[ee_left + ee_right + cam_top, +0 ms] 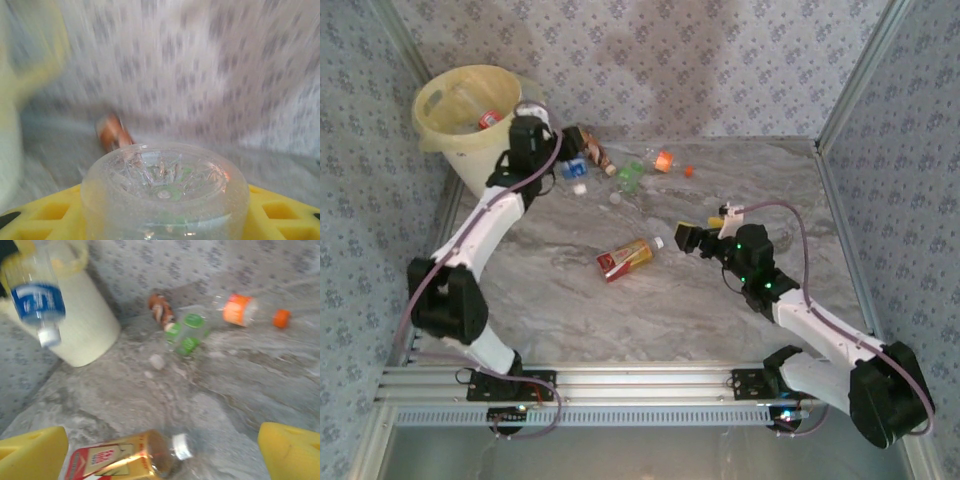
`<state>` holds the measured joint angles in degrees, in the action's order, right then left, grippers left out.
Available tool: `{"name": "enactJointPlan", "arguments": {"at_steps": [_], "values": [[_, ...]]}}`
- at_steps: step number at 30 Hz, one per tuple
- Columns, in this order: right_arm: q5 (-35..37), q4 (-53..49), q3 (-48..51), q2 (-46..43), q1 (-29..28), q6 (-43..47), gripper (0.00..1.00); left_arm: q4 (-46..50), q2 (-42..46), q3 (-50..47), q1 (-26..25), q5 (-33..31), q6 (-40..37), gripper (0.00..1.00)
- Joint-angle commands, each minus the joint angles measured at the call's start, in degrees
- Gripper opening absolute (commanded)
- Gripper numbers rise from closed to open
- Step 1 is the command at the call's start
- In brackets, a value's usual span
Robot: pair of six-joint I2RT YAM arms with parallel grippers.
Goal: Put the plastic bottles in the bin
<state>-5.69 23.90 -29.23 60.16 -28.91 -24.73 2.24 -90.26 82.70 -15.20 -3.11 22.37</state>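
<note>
From above, your left arm [490, 225] holds a blue-labelled bottle [571, 168] just beside the bin [445, 135], with other bottles [630, 176] lying on the counter [720, 300] nearby. At the left wrist, your left fingers [40, 220] are clenched on that bottle's clear base. At the right wrist, your right fingers [32, 455] stand released and wide apart above an amber red-labelled bottle [125, 460] lying on the counter
</note>
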Motion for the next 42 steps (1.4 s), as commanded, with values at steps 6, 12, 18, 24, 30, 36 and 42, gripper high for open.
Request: {"name": "enactJointPlan", "arguments": {"at_steps": [6, 12, 18, 24, 30, 36, 42], "values": [[-3.5, 6.5, -6.1, 6.7, -3.9, 4.5, 1.00, -8.4, 0.6, 12.0, 10.2, -13.3, -15.3, 0.58], [-2.3, 8.8, -5.5, 9.0, -4.6, 5.0, 1.00, -13.8, -4.4, 21.9, 19.3, -17.4, -18.7, 0.58], [-1.2, 11.4, -4.7, 11.4, -4.6, 5.1, 1.00, -13.4, -9.7, 27.5, 23.6, -17.7, -22.6, 0.58], [-0.2, 9.5, -5.8, 12.7, -4.5, 4.9, 1.00, -12.9, -14.9, 30.3, 24.0, -17.3, -27.1, 0.58], [2.0, 7.2, -6.7, 13.7, -4.4, 5.9, 1.00, -5.8, -21.1, 36.7, 25.7, -16.4, -22.7, 0.58], [2.9, 6.5, -7.5, 14.8, -4.3, 6.4, 1.00, -0.5, -22.5, 34.1, 25.9, -13.7, -17.9, 0.61], [2.8, 5.0, -8.6, 15.4, -4.3, 6.4, 1.00, 9.4, -25.0, 40.3, 25.9, -14.6, -14.2, 0.84]]}}
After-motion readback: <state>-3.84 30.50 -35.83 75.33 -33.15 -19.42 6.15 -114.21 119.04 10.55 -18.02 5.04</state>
